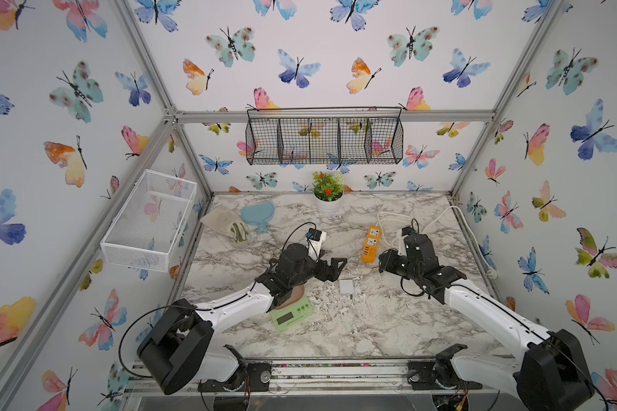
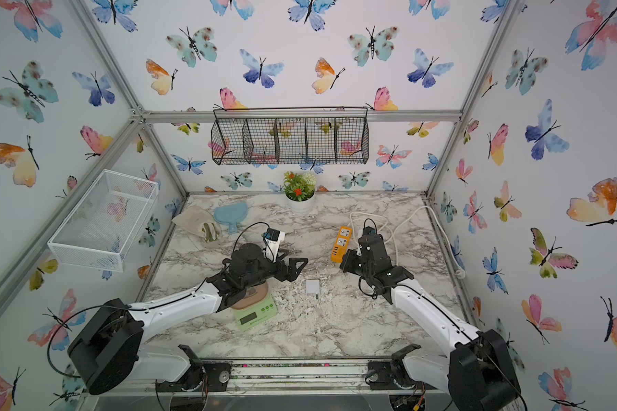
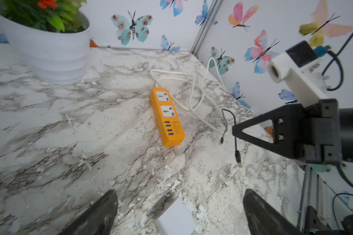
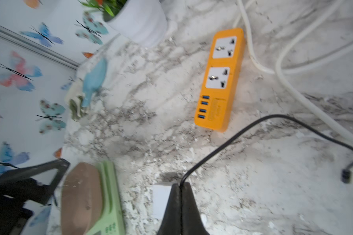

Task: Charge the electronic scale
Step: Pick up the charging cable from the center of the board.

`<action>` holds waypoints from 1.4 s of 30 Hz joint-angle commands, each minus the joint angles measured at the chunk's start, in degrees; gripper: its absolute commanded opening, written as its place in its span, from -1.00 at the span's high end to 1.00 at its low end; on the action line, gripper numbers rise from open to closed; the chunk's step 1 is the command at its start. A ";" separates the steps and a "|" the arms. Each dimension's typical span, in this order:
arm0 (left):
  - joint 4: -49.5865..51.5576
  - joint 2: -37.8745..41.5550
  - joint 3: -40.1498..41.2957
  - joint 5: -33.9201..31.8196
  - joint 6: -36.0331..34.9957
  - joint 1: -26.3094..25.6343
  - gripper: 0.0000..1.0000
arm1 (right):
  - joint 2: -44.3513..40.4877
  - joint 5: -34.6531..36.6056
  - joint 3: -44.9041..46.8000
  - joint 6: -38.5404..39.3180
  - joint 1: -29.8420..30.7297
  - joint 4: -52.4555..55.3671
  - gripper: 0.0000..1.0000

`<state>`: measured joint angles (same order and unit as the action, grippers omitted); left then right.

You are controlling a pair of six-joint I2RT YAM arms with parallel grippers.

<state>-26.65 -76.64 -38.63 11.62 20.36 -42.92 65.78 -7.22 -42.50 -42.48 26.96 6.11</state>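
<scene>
- I judge the task is at an early stage. My right claw (image 4: pixel 180 186) is pressed together on the thin black cable (image 4: pixel 232 138), and neither end of the cable is plugged into anything yet.
- My left claw (image 3: pixel 179 192) is spread wide and holds nothing. It hovers over the white charger cube (image 3: pixel 175 220).
- The electronic scale (image 1: pixel 293 313) sits on the counter (image 1: pixel 371 327) toward the front, partly under my left arm. It is well apart from the orange power strip (image 1: pixel 371 244).
- What I judge is left: seat one plug in the scale, then the other in a power source.
- The scale is smooth pale green plastic with a rounded beige-pink tray.
- The strip is a glossy, boxy bar with blue USB ports.
- The cable is limp and rubbery and arches loosely.
- The counter's marble-print surface is flaking into white chips.
</scene>
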 commanded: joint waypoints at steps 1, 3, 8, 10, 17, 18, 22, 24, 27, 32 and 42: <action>-8.19 1.51 0.74 5.44 -3.35 -2.13 -0.86 | -2.07 -5.07 -1.68 -5.54 0.13 -7.05 0.95; -9.09 1.33 -0.05 4.80 -5.34 -4.01 -0.83 | -3.03 -6.78 -1.84 -8.37 0.11 -9.68 0.95; -19.36 -1.52 0.75 3.45 -9.04 -6.89 -0.66 | -5.02 -10.63 -1.53 -13.84 0.12 -15.16 0.96; -21.85 -3.31 -0.28 3.18 -8.58 -6.93 -0.65 | -5.52 -12.42 -1.19 -15.70 0.13 -16.59 0.96; -22.13 -8.96 -6.10 4.62 -8.46 -7.31 -0.30 | -6.95 -15.45 0.46 -19.52 0.12 -19.60 0.95; -22.12 -9.46 -6.65 4.31 -8.45 -7.42 -0.27 | -7.03 -15.61 0.78 -19.78 0.12 -19.97 0.95; -22.14 -10.70 -8.01 4.72 -8.48 -7.53 -0.10 | -7.60 -16.05 1.50 -20.35 0.12 -20.83 0.96; -22.13 -11.14 -8.54 4.99 -8.45 -7.66 0.00 | -8.04 -15.48 1.78 -20.54 0.11 -21.10 0.95; -22.16 -11.84 -9.00 5.30 -8.19 -7.62 0.20 | -8.56 -14.88 2.14 -20.71 0.11 -21.75 0.95; -22.12 -12.47 -9.27 5.60 -7.97 -7.88 0.35 | -9.50 -14.32 2.49 -20.61 0.11 -21.75 0.96; -22.12 -12.30 -9.44 6.13 -8.06 -7.97 0.57 | -10.30 -14.13 3.46 -20.64 0.11 -22.45 0.96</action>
<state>-47.37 -88.77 -47.07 16.45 12.69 -50.65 56.34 -21.69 -39.99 -62.98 26.96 -14.48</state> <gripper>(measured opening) 0.227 0.049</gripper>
